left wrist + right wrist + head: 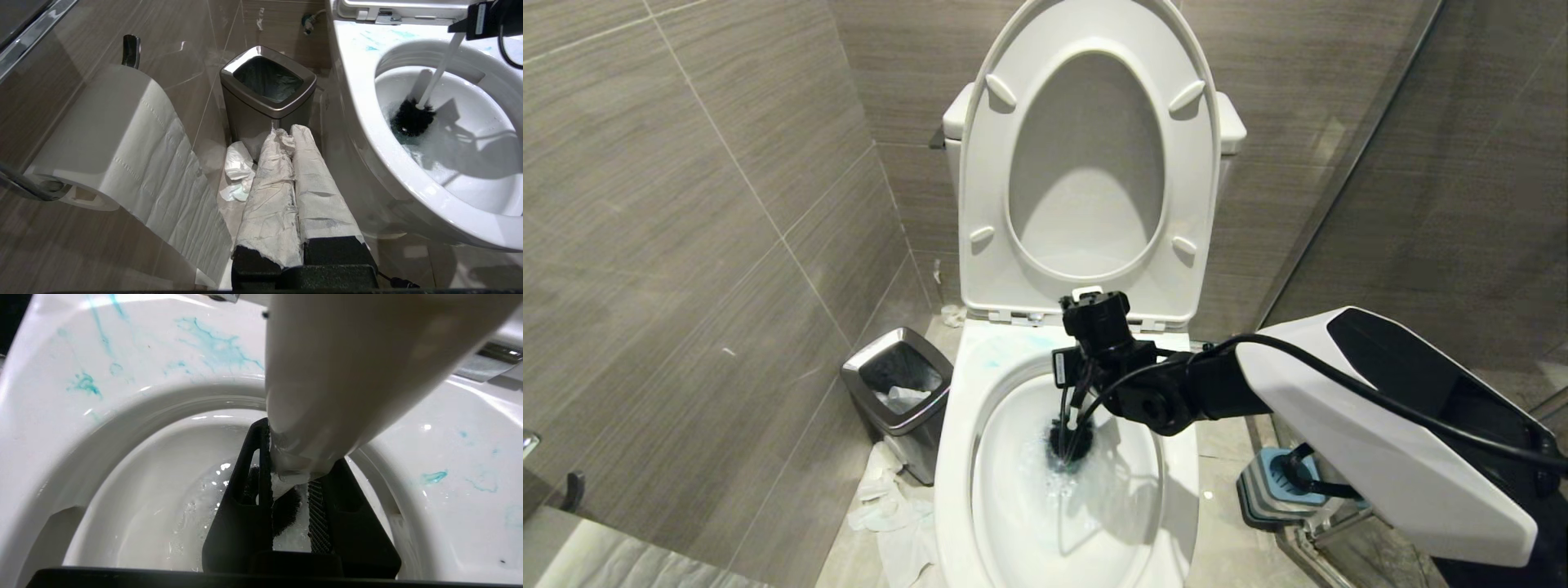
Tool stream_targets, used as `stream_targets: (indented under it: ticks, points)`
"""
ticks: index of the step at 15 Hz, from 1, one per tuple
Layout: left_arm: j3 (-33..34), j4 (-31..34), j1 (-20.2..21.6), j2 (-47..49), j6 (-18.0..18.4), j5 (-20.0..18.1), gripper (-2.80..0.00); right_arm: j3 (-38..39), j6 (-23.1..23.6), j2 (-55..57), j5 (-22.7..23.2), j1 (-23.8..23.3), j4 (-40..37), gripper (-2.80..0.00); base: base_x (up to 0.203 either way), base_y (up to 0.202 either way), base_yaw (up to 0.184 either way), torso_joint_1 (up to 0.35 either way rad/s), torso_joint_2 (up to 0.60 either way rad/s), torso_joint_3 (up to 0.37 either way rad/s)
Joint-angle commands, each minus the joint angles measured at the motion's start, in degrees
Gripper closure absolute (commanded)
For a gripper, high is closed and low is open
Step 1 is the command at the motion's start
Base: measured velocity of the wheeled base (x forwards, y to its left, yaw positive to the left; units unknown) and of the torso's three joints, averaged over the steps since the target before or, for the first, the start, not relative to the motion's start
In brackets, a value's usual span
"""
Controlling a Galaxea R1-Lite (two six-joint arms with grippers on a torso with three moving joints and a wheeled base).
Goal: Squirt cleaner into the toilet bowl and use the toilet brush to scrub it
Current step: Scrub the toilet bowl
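The toilet bowl (956,457) stands open, seat and lid (1086,163) raised. My right gripper (1074,412) reaches over the bowl from the right, pointing down, shut on the toilet brush's white handle (347,375). The brush's black bristle head (1068,445) sits in the foamy water at the bottom of the basin, and also shows in the left wrist view (410,120). Turquoise streaks of cleaner (216,347) mark the broad rim. The cleaner bottle is out of view. My left gripper (288,132) is parked low to the left of the toilet, shut, its fingers wrapped in white paper.
A steel-rimmed waste bin (898,392) stands against the tiled wall left of the toilet, with crumpled tissue (890,506) on the floor before it. A paper roll (110,139) hangs beside my left gripper. The blue-and-grey brush holder (1278,486) sits on the floor at the right, by a glass partition.
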State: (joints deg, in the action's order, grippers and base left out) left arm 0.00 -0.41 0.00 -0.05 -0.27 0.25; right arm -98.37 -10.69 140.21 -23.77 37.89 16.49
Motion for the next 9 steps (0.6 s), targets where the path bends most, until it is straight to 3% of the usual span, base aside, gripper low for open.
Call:
stream_targets:
  ticks: [1, 5, 9]
  points:
    - [0.35, -0.02, 0.00, 0.05, -0.08, 0.01, 0.00, 0.62, -0.01, -4.15, -0.81, 0.85, -0.15, 0.00, 0.000, 0.000, 0.000, 0.000, 0.00, 0.000]
    - [0.35, -0.02, 0.00, 0.05, 0.00, 0.01, 0.00, 7.05, 0.02, -18.80, -2.47, 4.47, -2.94, 0.00, 0.000, 0.000, 0.000, 0.000, 0.00, 0.000]
    - [0.35, -0.02, 0.00, 0.05, 0.00, 0.01, 0.00, 11.74, -0.42, -18.07, -3.14, 5.19, -3.30, 0.00, 0.000, 0.000, 0.000, 0.000, 0.00, 0.000]
